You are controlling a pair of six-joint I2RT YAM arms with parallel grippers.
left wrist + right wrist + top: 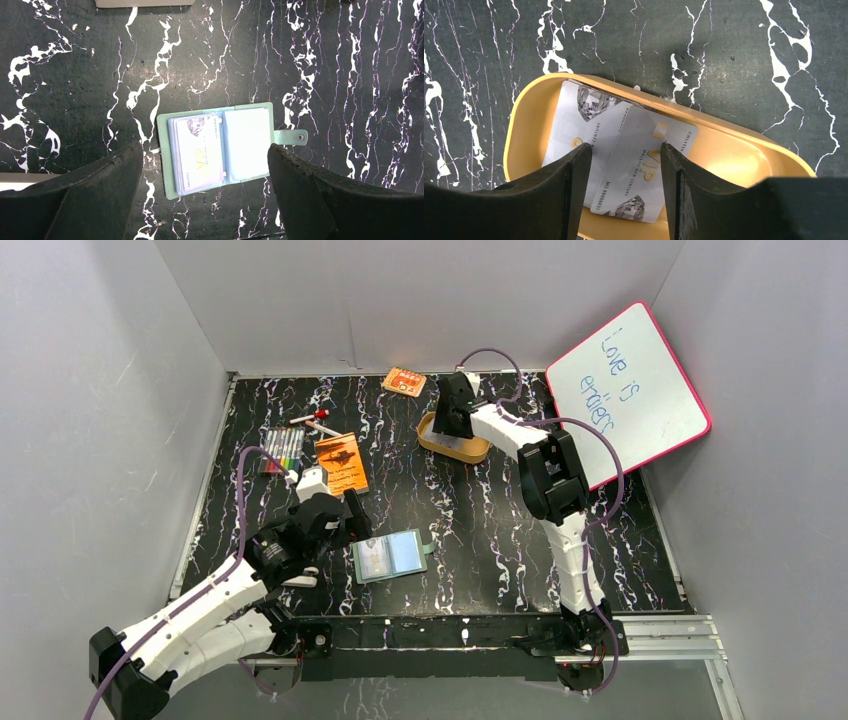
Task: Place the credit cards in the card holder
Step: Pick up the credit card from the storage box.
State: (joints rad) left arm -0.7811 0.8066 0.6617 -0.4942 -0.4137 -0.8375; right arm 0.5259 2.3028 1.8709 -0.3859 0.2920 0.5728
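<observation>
The card holder (390,556) (260,140) lies open on the black marbled table, snap tab to the right. One credit card (200,152) sits in its left clear pocket. My left gripper (350,518) (206,150) hangs open above it, its fingers (100,190) on either side. The other two credit cards (639,160) overlap in the tan oval tray (452,447) (524,115). My right gripper (455,408) (625,147) is low over the tray, jaws partly open astride the upper card, with the lower card (574,115) beneath it.
A pink-framed whiteboard (628,390) leans at the right wall beside the right arm. An orange booklet (342,462), coloured markers (282,450) and a red-tipped pen (315,420) lie at the back left. An orange patterned packet (404,382) sits by the back wall.
</observation>
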